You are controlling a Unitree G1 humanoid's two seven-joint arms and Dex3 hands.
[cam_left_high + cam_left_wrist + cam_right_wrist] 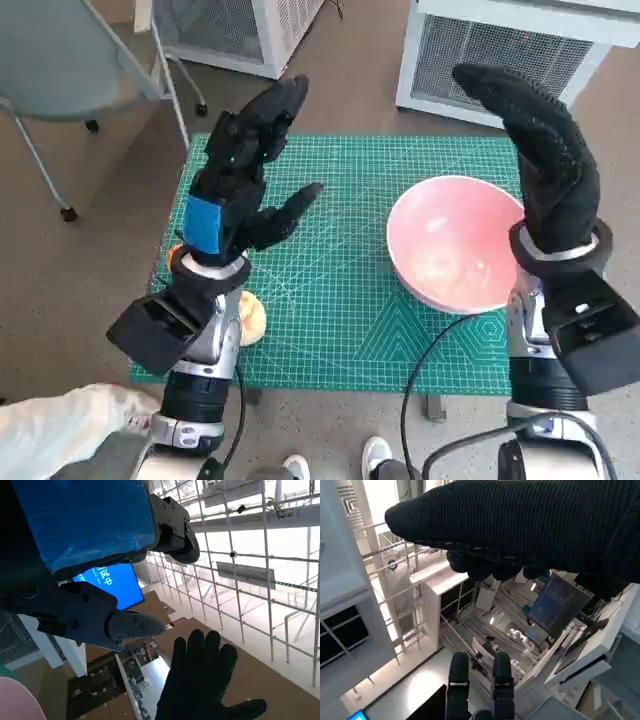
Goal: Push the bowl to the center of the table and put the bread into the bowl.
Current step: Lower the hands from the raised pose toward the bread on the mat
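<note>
Pink bowl (455,243) is seen on the right part of the green mat (340,300), close to the table's right edge, with bare mat left open toward the middle. Bread (251,317) is noted at the mat's near left corner, partly hidden by the left forearm. Left hand (243,170) and right hand (545,140) are both raised above the table, fingers spread, nothing held
</note>
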